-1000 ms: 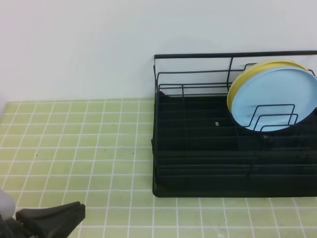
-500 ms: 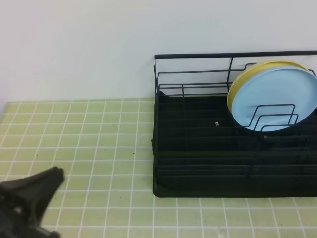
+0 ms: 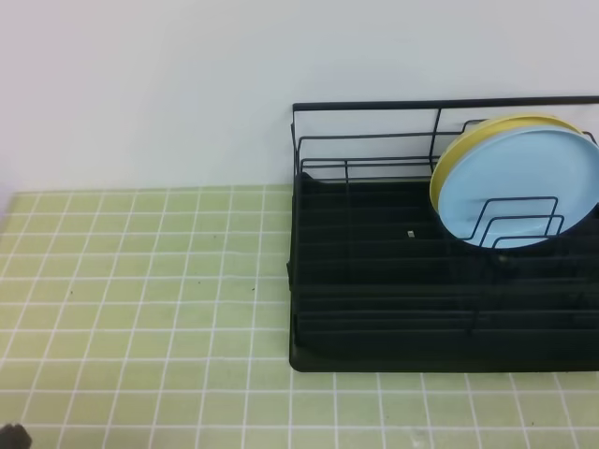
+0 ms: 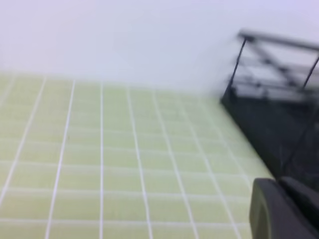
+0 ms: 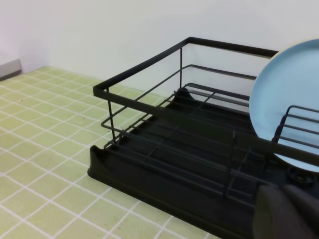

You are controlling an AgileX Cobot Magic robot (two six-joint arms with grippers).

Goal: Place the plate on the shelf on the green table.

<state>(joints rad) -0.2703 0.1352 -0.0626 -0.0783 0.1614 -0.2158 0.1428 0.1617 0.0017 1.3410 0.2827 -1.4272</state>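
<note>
Standing on edge in the shelf (image 3: 374,281), the plate (image 3: 519,192) leans back against a yellow plate (image 3: 468,145) that shows as a crescent behind its upper left rim, and both rest among the bent-wire dividers (image 3: 515,224) at the shelf's right end, in front of its rear rail. The divider loops cross the lower part of the plate's light blue face. The shelf's black tray base sits on the green table (image 3: 140,281), whose pale tiles run out to the left of the shelf and along its front edge; a white wall rises behind it. On the tray, left of the plate, lies a tiny pale speck too small to identify. From the right wrist view the shelf appears corner-on with the plate upright at its far right, and the right gripper (image 5: 286,211) shows as dark closed fingers low in the corner, just in front of the shelf and holding nothing. The left gripper (image 4: 284,209) appears blurred in its own wrist view, also closed and empty, hovering over the tiles with the shelf's left end off to its right.
</note>
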